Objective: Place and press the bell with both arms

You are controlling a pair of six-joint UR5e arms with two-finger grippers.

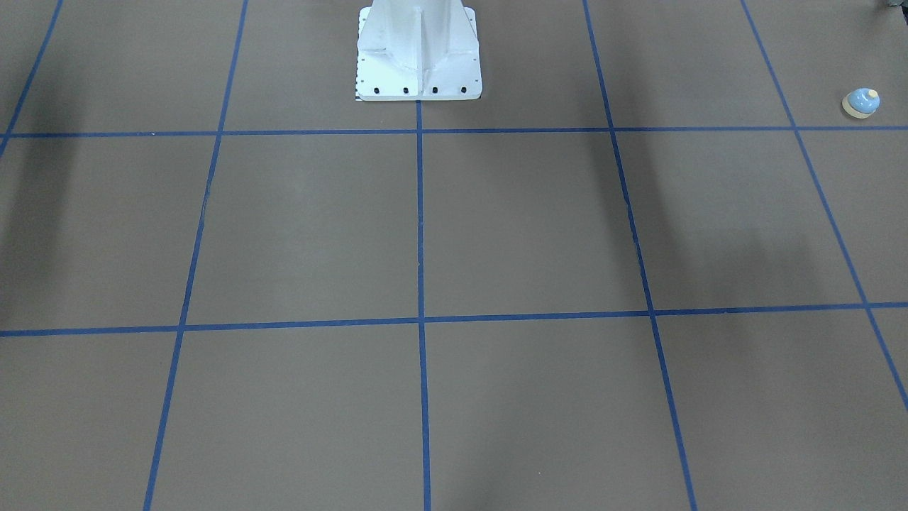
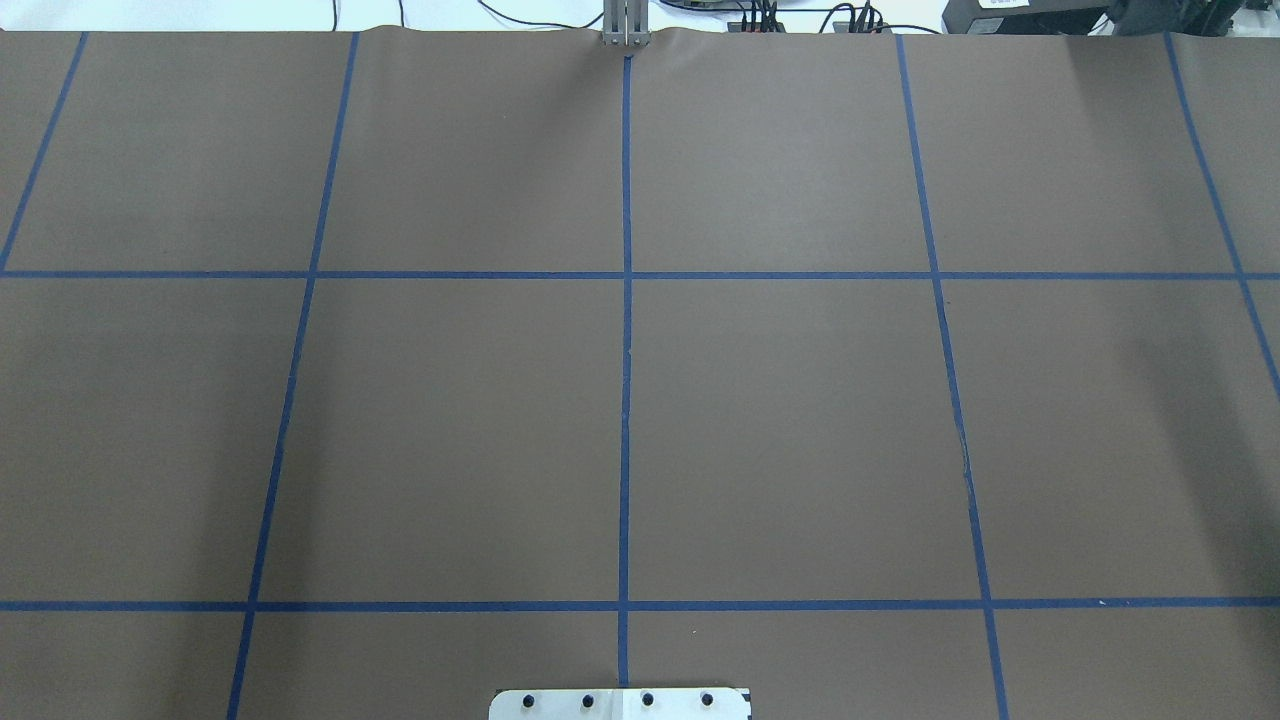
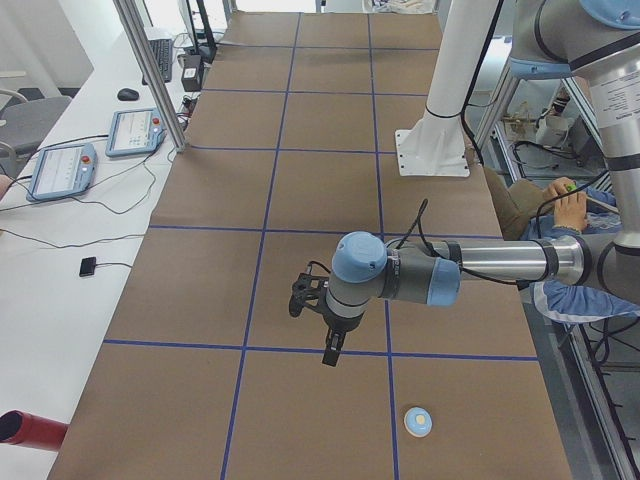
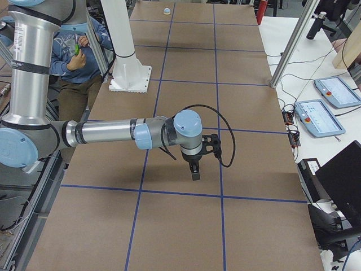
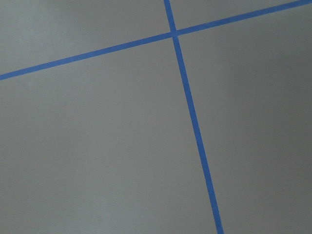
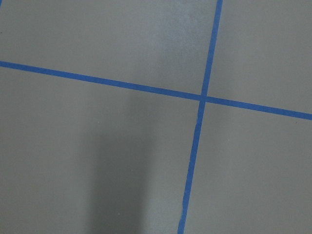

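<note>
The bell (image 1: 861,103), a small light-blue dome on a cream base, stands on the brown table near the end on the robot's left; it also shows in the exterior left view (image 3: 418,421) and, far off, in the exterior right view (image 4: 167,11). My left gripper (image 3: 331,352) hangs above the table, pointing down, apart from the bell. My right gripper (image 4: 194,172) hangs above the table at the other end, pointing down. Both grippers show only in the side views, so I cannot tell whether they are open or shut. The wrist views show only table and blue tape.
The white pedestal (image 1: 418,57) stands at the robot's side of the table (image 2: 780,420), which carries a blue tape grid. A seated person (image 4: 76,51) is behind the robot. Teach pendants (image 3: 62,168) lie on the white bench beside the table.
</note>
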